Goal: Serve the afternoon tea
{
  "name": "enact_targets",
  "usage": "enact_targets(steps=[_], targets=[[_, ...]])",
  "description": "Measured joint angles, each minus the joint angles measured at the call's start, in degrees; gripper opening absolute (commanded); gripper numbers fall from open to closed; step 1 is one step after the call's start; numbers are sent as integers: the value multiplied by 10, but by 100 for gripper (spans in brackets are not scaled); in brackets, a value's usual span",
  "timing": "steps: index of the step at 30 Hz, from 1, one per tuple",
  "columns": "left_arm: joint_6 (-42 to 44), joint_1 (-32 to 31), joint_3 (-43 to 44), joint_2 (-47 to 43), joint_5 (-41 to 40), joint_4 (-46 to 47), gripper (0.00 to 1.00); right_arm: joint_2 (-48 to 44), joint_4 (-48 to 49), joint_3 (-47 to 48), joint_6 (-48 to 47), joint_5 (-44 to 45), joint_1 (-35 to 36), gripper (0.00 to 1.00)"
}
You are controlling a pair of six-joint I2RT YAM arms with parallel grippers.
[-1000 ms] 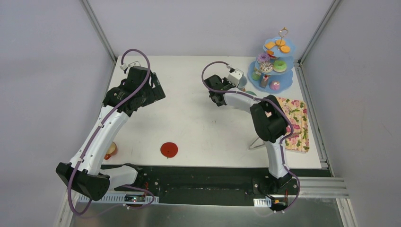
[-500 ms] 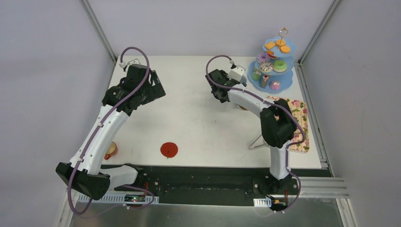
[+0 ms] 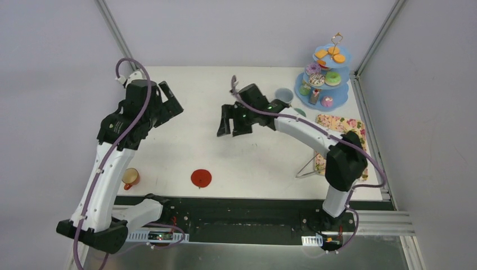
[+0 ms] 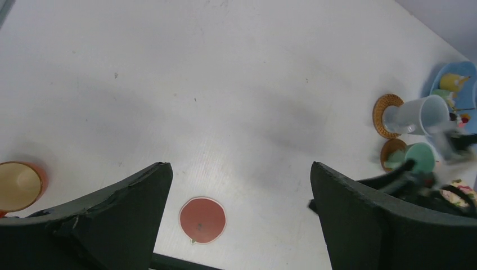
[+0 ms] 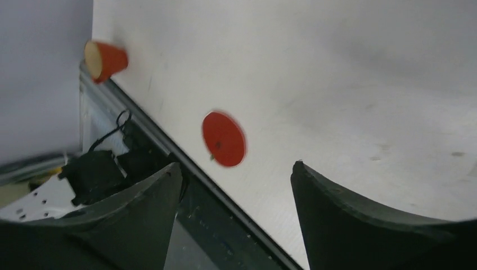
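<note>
Your left gripper (image 3: 167, 103) hangs spread and empty at the upper left. Your right gripper (image 3: 232, 121), fingers apart with nothing between them, is at centre. The orange cup (image 3: 130, 178) stands lower left, well apart from the red coaster (image 3: 201, 178). The grey-blue cup (image 3: 284, 95) stands beside the light-blue stand (image 3: 340, 100) at the upper right.

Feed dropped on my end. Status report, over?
Left gripper and right gripper: jaws open, empty. Orange cup stands apart from red coaster. Nothing lies between them.
</note>
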Motion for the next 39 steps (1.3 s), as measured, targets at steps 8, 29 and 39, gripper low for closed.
enact_targets(steps=[8,29,39], targets=[[-41,0,8,-96,43,-35,99,174,-28,72,-17,-113,140,51],[-121,0,16,-135,84,-105,98,260,-37,112,3,-48,237,36],[-120,0,17,-136,92,-113,98,303,-84,207,-11,135,263,42]])
